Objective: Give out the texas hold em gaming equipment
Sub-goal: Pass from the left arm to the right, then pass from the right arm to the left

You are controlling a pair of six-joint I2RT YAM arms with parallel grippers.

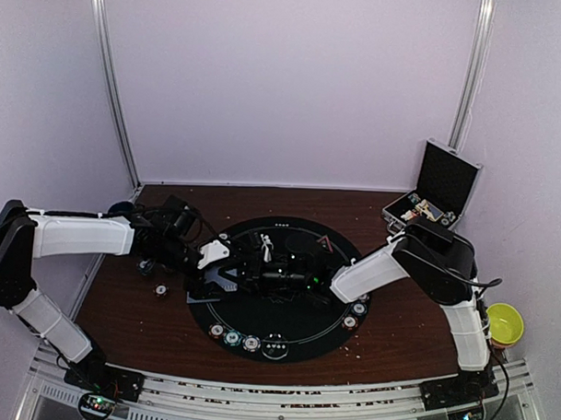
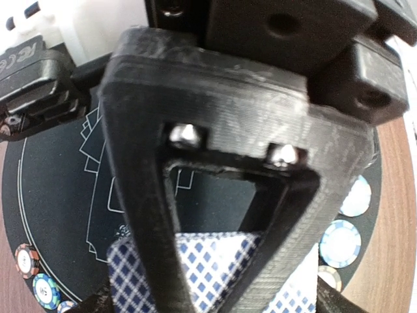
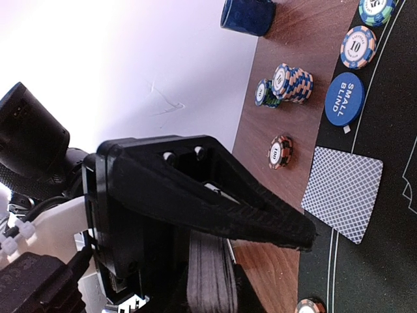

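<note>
Your right claw (image 1: 280, 274) hangs over the middle of the mat (image 1: 285, 353), clamped on the deck (image 3: 208, 277), which shows edge-on between its jaws. Your left claw (image 1: 221, 274) meets it from the other side, with a blue-checked card (image 2: 195, 274) under its finger. That wrist view is too close to tell how wide the claw stands or whether it has the card pinched. A dealt card (image 3: 342, 192) lies face down on the mat near the blue disc (image 3: 344, 99). Chips (image 1: 235, 337) line the mat's near rim, and a chip stack (image 3: 290, 81) sits out on the wood surface (image 1: 405, 334).

The claws are almost touching, so a hasty pull could knock them together and jolt the deck into fanning or spilling. Drag too hard and two cards may come off at once. Let go of the card high or tilted and it may flip face up or slide off its spot. A low swing out to the left could clip the chip stack.
</note>
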